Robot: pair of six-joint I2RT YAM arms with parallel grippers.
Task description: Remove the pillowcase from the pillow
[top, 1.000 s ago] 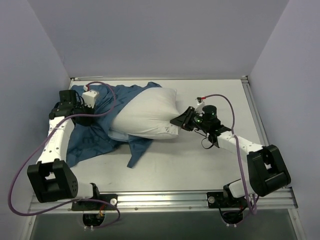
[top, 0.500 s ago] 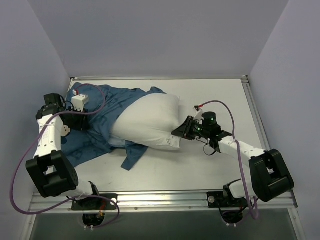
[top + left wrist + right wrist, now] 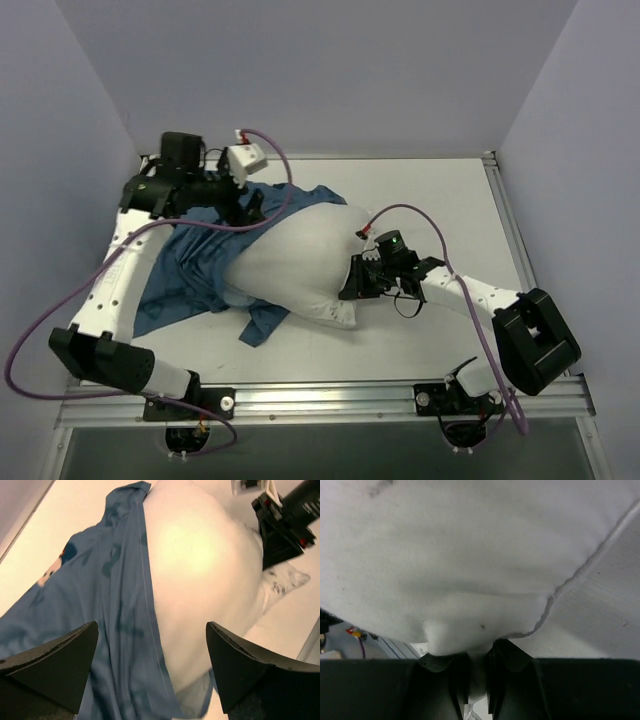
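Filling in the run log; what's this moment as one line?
left tool: open, above pillowcase edge | right tool: shut on pillow corner | pillow: largely bared, pillowcase bunched on left side

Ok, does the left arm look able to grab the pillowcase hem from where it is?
Probably yes. The left pincer is open just above the pillowcase, whose hem lies exposed against the pillow, with nothing in between. The right pincer is shut on the pillow's other end, clear of that path.

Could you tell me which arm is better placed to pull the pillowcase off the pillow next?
Left, probably: the left gripper hangs open right over the pillowcase edge. The right gripper is shut on the pillow, anchoring its end, clear of the blue fabric.
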